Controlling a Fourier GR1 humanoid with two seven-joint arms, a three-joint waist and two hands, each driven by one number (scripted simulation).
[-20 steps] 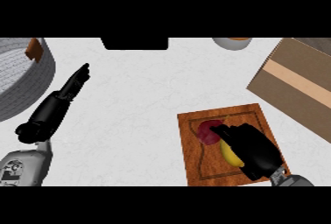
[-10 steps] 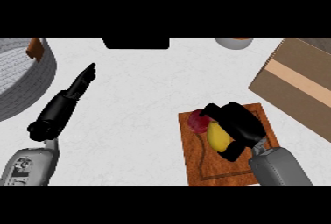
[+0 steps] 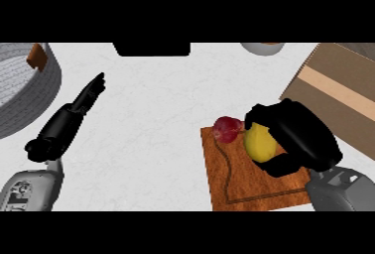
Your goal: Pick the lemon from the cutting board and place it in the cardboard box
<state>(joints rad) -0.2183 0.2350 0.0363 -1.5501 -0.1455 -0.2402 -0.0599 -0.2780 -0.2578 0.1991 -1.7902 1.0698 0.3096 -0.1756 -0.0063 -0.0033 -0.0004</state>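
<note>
At the left of the white counter, the black left hand [image 3: 73, 111] lies with fingers straight, holding nothing. On the brown wooden cutting board [image 3: 242, 181] sits a dark red fruit [image 3: 227, 129]. Beside it, the black right hand [image 3: 296, 136] curls round the oval yellow lemon [image 3: 259, 143]. A brown cardboard box [image 3: 338, 94] stands at right.

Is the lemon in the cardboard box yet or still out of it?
Out. The lemon is over the cutting board, with the right robot hand curled round it; the cardboard box sits apart at the right.
</note>
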